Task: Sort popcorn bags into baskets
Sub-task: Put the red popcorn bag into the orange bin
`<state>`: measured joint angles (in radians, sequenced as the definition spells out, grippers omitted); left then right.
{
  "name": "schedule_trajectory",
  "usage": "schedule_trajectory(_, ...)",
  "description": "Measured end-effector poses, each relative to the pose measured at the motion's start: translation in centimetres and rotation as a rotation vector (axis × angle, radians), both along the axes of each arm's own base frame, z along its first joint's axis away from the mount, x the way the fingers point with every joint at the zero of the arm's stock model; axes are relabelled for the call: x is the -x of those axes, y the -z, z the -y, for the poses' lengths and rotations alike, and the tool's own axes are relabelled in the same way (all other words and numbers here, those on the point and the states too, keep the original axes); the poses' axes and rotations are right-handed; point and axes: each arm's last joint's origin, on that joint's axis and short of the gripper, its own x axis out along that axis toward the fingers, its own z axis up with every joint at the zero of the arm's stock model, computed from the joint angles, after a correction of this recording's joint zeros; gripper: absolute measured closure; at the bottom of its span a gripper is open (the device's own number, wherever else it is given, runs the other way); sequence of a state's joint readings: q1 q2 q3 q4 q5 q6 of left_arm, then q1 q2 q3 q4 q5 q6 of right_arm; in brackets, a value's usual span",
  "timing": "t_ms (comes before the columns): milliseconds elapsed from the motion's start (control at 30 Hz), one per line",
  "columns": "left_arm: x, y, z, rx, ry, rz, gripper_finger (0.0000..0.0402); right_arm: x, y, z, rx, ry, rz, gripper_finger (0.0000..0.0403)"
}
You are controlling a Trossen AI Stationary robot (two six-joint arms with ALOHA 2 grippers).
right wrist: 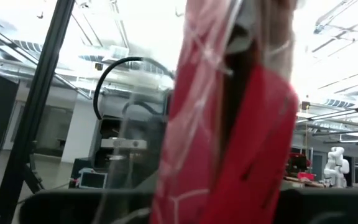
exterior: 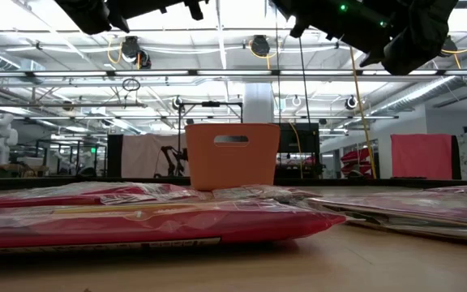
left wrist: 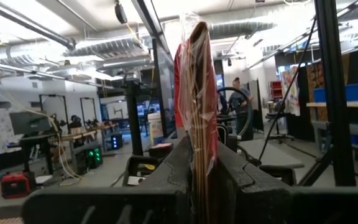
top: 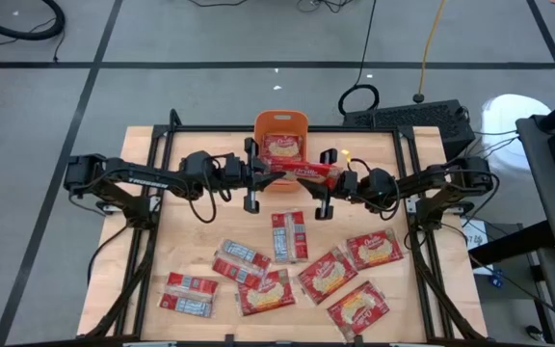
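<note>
One red popcorn bag (top: 298,172) hangs in the air between my two grippers, just in front of the orange basket (top: 279,121), which stands at the table's far middle with one bag (top: 283,147) lying in it. My left gripper (top: 264,173) is shut on the bag's left end. My right gripper (top: 332,177) is at its right end. In the left wrist view the bag (left wrist: 195,87) stands edge-on between the fingers. Several more bags (top: 290,236) lie flat on the table's near half. The low view shows the basket (exterior: 232,154) behind them. My left gripper pinches the bag's left end (left wrist: 199,163) between its two fingers, coming level from the table's left. The bag stands on edge in the hold, clear of the table. My right gripper closes on the bag's right end (right wrist: 229,162) from the table's right. The bag itself hides the fingers there.
Loose bags lie spread over the near half, from the near left (top: 189,292) to the near right (top: 358,308). A black keyboard (top: 408,118) and cables lie beyond the far right corner. Black frame rails (top: 143,241) run along both table sides.
</note>
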<state>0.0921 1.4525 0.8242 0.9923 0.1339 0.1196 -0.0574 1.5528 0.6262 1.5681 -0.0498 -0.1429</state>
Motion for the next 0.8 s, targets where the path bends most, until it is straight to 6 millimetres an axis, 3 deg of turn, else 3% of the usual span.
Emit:
schedule_trajectory(133,0.0,0.1,-0.2,0.028,0.003,-0.031,0.0348,0.0,0.1,0.0,-0.001,0.002,-0.006,0.0382)
schedule_trajectory(500,3.0,0.3,-1.6,0.225,-0.148,-0.383,0.0179,-0.5,1.0,0.5,-0.082,0.088,-0.119,0.0382)
schedule_trajectory(800,8.1,-2.5,-1.0,0.289,-0.220,-0.420,0.0159,-0.8,1.7,0.9,-0.120,0.107,-0.204,0.0382)
